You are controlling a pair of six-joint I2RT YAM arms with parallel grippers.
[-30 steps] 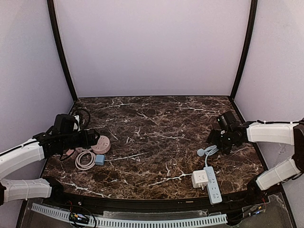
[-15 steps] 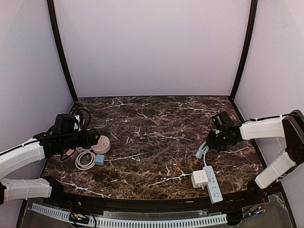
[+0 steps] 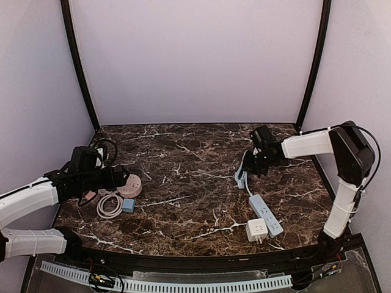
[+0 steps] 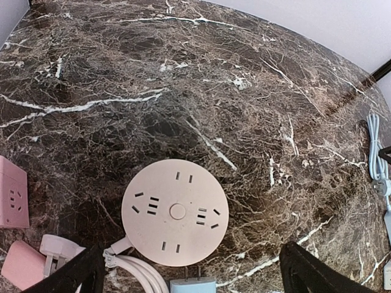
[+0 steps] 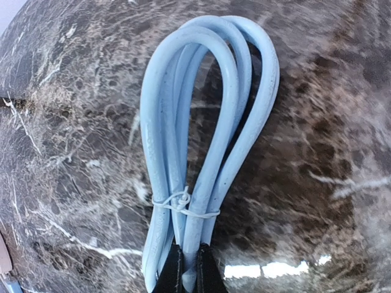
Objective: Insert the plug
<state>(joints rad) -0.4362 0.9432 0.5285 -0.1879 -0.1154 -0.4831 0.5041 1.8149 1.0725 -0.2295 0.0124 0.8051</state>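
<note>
A small blue plug lies on the marble table with its two prongs pointing at a round pink socket. My left gripper hovers open just above that socket, one finger on each side and nothing between them. My right gripper is shut on a tied bundle of light blue cable. The cable leads to a blue power strip.
A white cube adapter sits next to the strip near the front edge. Close to my left gripper lie a coiled white cable, a pink square socket and a black cable. Purple walls enclose the table.
My right gripper has shut on the blue cable bundle and pulled it left and toward the back. The power strip slid along behind it. The left arm has not moved.
</note>
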